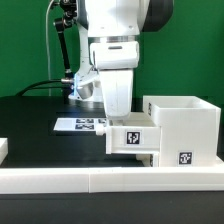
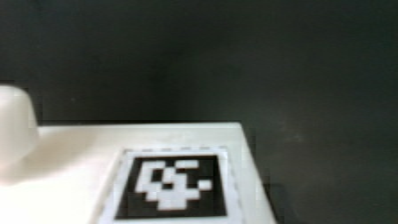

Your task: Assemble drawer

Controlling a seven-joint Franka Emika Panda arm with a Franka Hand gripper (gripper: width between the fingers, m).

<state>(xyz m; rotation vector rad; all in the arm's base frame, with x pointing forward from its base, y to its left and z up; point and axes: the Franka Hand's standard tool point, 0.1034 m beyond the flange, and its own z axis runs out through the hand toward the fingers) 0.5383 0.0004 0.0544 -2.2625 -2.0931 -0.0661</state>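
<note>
The drawer's large white housing stands at the exterior view's right, with a tag low on its front. A small white tray with a square tag sticks out of the housing's left side, above the table. My gripper comes straight down onto the top of this tray, and its fingertips are hidden behind the tray's wall. In the wrist view a blurred white tagged face fills the lower middle, very close. No fingers show there. A second small tray shows beneath the first.
The marker board lies flat on the black table behind the tray. The table's white rim runs along the front. A white piece shows at the exterior view's left edge. A white blob shows at the wrist view's edge.
</note>
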